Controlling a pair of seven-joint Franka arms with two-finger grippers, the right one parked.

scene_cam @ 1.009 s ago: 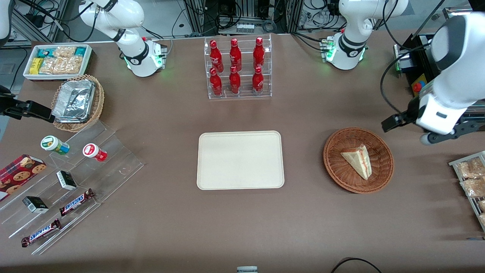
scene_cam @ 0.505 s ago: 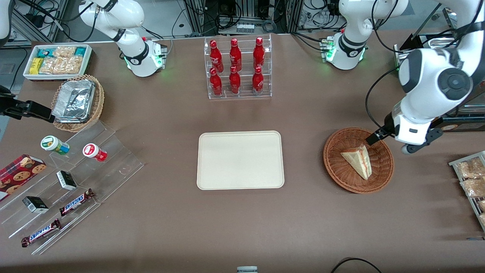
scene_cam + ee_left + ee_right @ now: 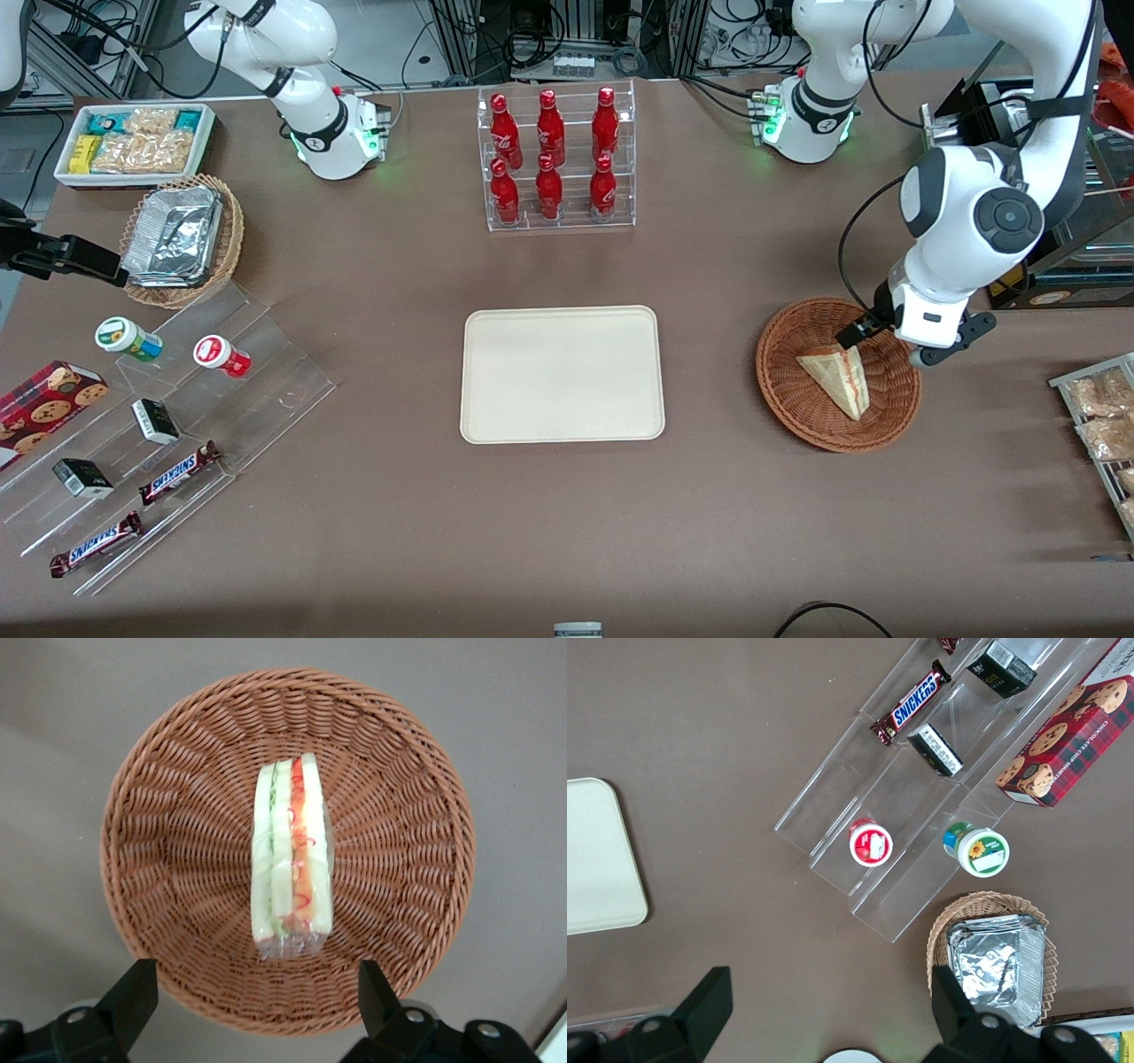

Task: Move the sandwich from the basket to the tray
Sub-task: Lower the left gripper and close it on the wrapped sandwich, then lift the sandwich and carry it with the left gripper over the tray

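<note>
nothing is moved yet: the sandwich (image 3: 291,850) lies in the basket (image 3: 177,771), the claw (image 3: 252,997) hangs spread above it, and the tray (image 3: 562,373) is bare.

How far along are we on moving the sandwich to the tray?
Early stage; nothing is delivered yet. The sandwich lies untouched in the basket, and the tray holds nothing. In hand: the claw hovers open above the basket, its fingers straddling the sandwich's width. Left to do: descend, grip, lift, carry to the tray and release.
</note>
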